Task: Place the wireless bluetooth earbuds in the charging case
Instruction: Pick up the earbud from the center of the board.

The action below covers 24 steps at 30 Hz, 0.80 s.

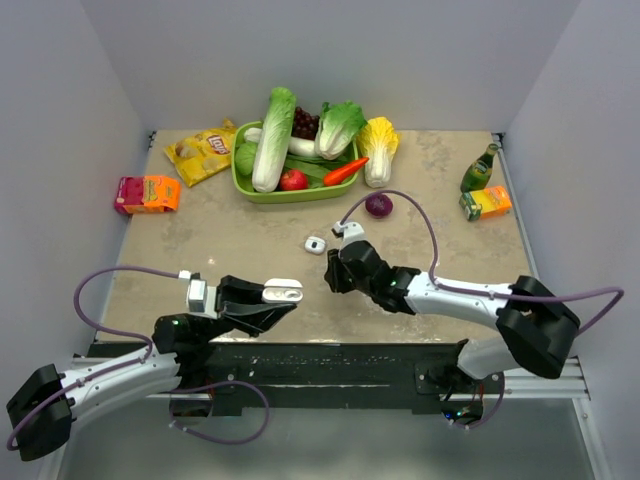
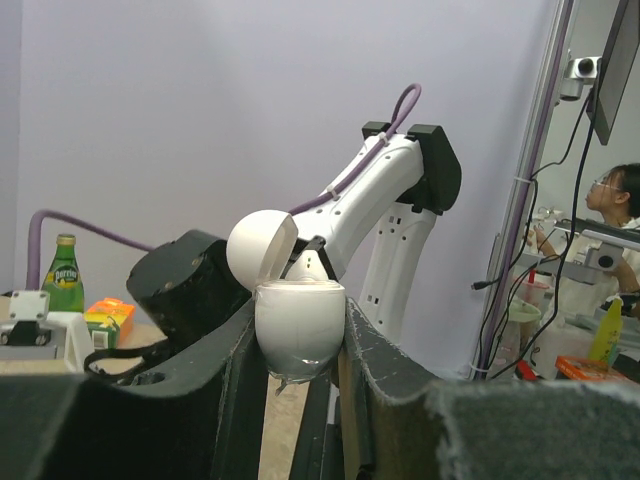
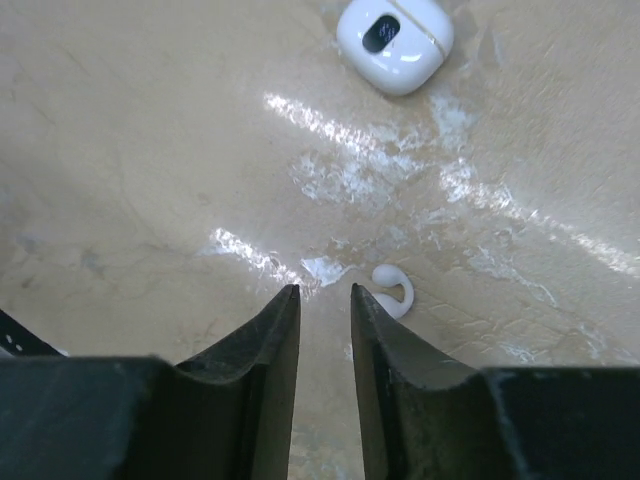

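**Q.** Which step is shown?

**A.** Pick-up of an earbud (image 3: pixel 393 293), as judged from the layout. The right gripper (image 3: pixel 325 292) hangs low over the table (image 3: pixel 150 150) with its jaws a narrow slot apart and nothing between them. The earbud lies on the table just outside one fingertip, not in the slot.

**Q.** And the case?

**A.** The case (image 2: pixel 300 325) is off the table, clamped between the fingers of the left gripper (image 2: pixel 298 345). It sits upright with its lid (image 2: pixel 262 245) hinged back. Only the top view shows its inside, and too small, so whether a bud is already seated cannot be told.

**Q.** What does the next move call for?

**A.** Probably a small sideways shift to bring the earbud between the fingers. After that comes a light, centred pinch, since the piece is tiny, glossy and hook-shaped and is likely to slip or skid.

**Q.** Anything else white?

**A.** A closed pod (image 3: pixel 395 35) with a dark oval lies well beyond the earbud. What it is cannot be told.
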### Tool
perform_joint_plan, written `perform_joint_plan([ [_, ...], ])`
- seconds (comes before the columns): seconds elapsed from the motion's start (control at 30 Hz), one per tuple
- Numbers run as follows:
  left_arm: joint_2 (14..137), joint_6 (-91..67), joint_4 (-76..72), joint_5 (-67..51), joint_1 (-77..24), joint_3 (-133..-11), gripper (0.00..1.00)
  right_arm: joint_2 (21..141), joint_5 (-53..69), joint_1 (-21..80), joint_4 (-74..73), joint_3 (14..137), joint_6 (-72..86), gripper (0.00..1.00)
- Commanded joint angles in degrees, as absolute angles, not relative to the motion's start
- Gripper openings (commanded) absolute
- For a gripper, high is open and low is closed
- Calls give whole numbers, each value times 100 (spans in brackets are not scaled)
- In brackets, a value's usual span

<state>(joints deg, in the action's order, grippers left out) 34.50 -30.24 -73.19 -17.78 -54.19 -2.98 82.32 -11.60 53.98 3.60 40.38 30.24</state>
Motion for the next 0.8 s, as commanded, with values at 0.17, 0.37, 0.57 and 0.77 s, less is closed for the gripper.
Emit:
perform_joint_plan([
  [0.17,3472,-2883,-7770,-1767,-5458,563,0,8226,-1705,5072,-123,4184,2979,27],
  [0.37,3331,-2874,-7647,-1732,-5458,598,0,8437,-1486,5010,-26,4104,3041,34],
  [0.57,3340,-2856,-7673,-1731,-5458,615,0,8709,-1248,5019,184,4122,2979,38],
  [0.77,3349,-2856,-7699,-1714,-5458,650,0,8850,-1116,5019,246,4105,2944,39],
])
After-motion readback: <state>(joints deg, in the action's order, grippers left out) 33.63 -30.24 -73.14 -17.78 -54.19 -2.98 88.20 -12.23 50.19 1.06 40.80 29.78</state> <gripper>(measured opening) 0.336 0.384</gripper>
